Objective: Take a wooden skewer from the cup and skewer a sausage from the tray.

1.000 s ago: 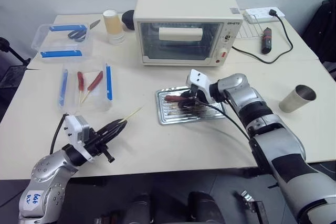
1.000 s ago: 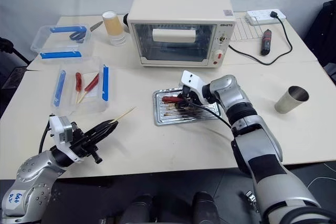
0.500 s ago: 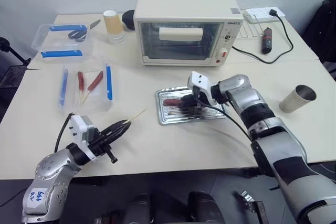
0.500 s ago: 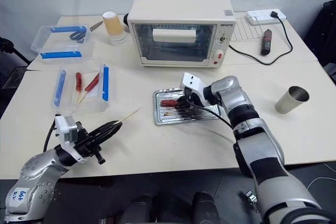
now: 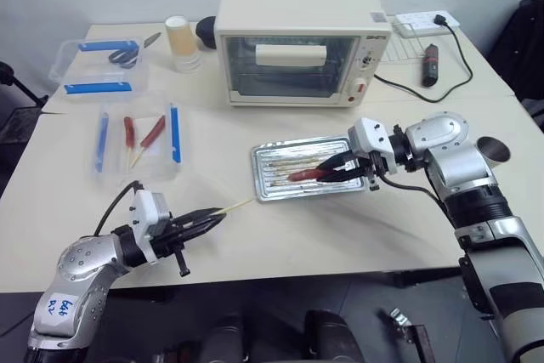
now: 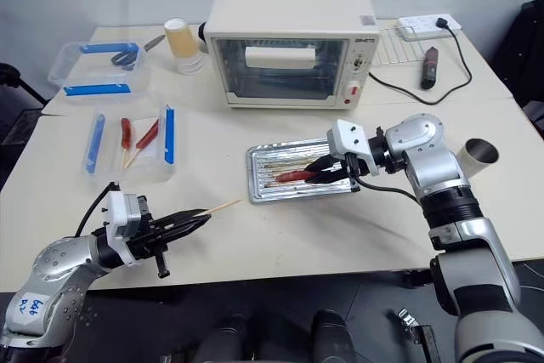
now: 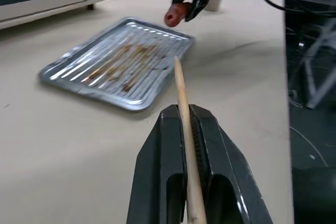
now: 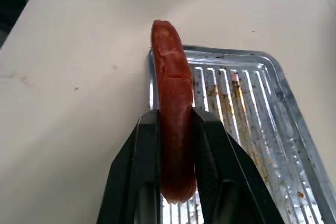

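Note:
My left gripper is shut on the wooden skewer near the table's front left, and the stick's pointed end aims at the tray. In the left wrist view the skewer runs out between the two black fingers. Just above the tray's right half, my right gripper is shut on the reddish-brown sausage, which sticks out past the fingertips toward the left. The right wrist view shows the sausage clamped between both fingers. The metal cup lies tilted at the right, partly behind my right arm.
A toaster oven stands behind the tray. Two clear boxes with blue clips sit at the left, one holding skewered red sausages. A stack of paper cups and a power strip with cable line the back.
My right gripper has lifted the sausage off the tray and drawn back to the right. The left gripper has shifted right and swung the skewer toward the tray.

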